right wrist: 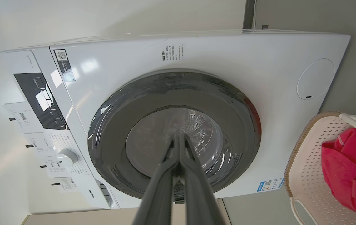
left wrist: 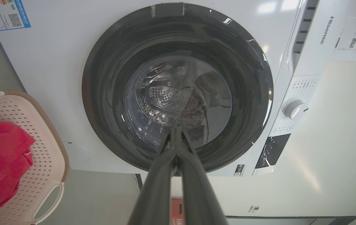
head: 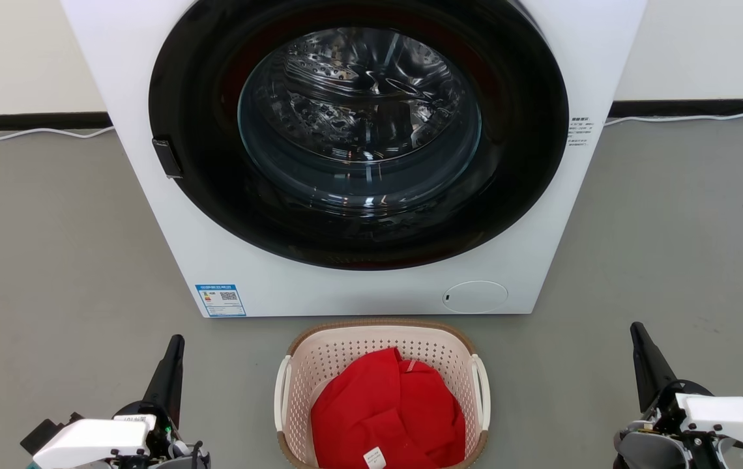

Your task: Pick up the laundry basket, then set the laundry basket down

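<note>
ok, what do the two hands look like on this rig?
Left hand: two long dark fingers tapering to a point, on a white boxy housing with a small printed label. Right hand: same dark tapered fingers and white housing, plus a grey rounded body and thin black cables.

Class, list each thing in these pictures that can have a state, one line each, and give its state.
Washing machine door: shut.
Laundry basket: upright on the floor, not gripped.
Red garment: crumpled inside the basket.
Left gripper: shut, empty.
Right gripper: shut, empty.
</note>
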Controlling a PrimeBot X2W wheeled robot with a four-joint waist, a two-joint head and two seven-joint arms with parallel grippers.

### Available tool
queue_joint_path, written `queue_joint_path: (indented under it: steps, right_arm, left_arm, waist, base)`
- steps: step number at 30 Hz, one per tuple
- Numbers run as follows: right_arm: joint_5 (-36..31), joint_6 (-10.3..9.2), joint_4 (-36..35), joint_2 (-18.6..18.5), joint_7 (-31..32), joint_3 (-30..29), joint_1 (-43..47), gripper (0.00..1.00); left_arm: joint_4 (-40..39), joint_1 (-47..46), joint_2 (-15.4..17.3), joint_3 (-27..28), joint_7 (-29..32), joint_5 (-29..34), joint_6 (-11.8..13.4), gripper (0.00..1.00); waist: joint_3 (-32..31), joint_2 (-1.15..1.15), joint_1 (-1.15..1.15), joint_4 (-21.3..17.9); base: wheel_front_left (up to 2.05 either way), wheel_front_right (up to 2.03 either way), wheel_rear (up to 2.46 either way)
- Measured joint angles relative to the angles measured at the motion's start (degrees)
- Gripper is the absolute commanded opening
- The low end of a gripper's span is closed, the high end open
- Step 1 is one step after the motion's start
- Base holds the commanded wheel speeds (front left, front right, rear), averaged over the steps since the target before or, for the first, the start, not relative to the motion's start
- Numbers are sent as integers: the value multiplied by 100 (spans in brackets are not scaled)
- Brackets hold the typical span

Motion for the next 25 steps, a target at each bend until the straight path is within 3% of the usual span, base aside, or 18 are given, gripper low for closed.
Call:
queue_joint_path:
  steps: [25]
  right_arm:
    - [1, 0, 0, 0, 0, -1, 0, 0]
  left_arm:
    - [-1, 0, 0, 0, 0, -4, 0, 0]
  waist:
    - [0, 0, 0, 0]
  base:
    - [0, 0, 0]
